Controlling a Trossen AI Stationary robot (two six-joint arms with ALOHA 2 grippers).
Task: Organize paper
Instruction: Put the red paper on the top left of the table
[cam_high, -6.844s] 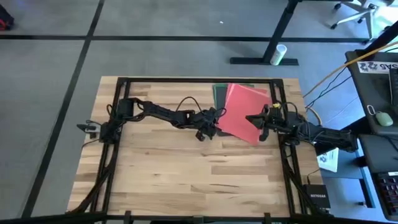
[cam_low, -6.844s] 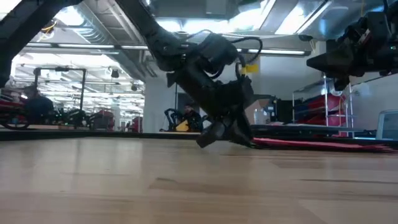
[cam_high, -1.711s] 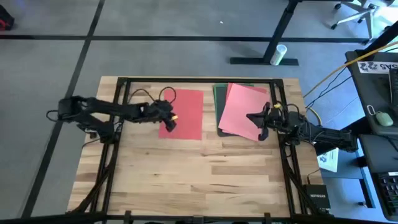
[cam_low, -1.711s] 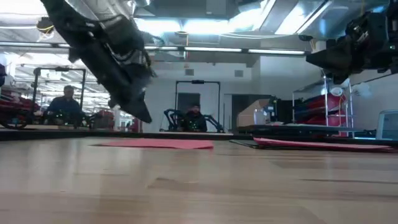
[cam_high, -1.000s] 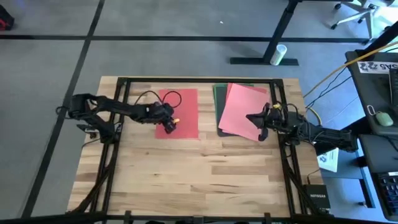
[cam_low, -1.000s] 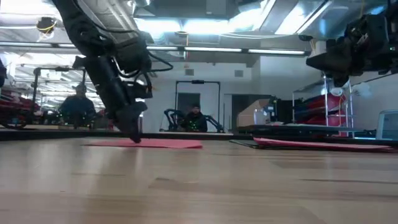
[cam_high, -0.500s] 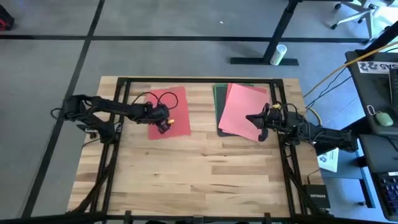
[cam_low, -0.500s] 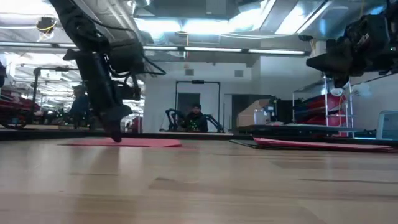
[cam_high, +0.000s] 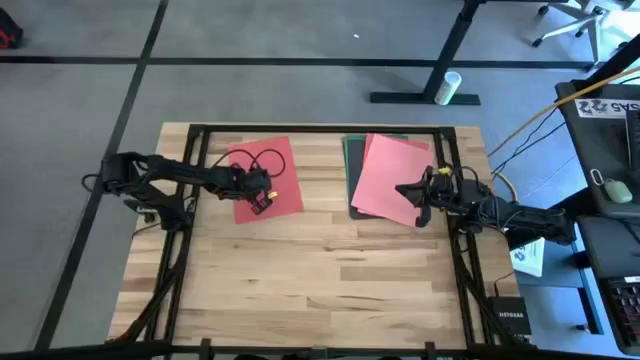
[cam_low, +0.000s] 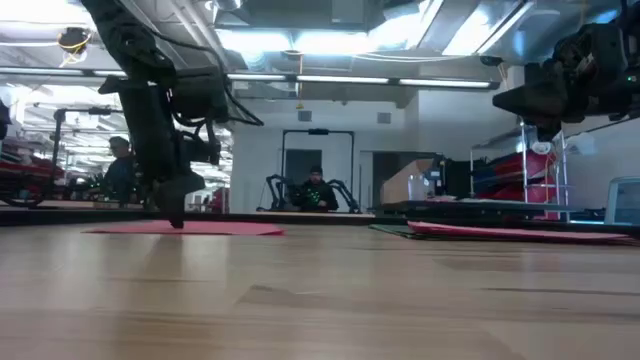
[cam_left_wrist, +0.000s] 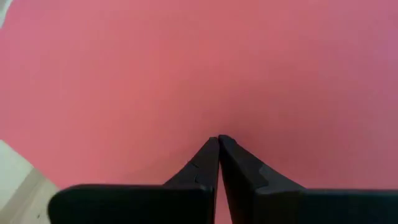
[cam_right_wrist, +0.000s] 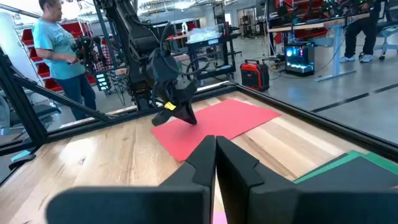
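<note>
Left gripper (cam_high: 262, 197), fingers pressed together, tip down on the flat red paper sheet (cam_high: 268, 176) at far left, sliding it aside (right gripper (cam_high: 412, 190) hovers, pinched empty, over the pink-topped paper stack (cam_high: 385, 178)); next, square it.

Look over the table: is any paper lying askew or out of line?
Yes. The red sheet under the left hand lies tilted to the table's edges. On the stack by the right hand, the pink sheet is also turned, so the dark green sheet below shows at one side.
</note>
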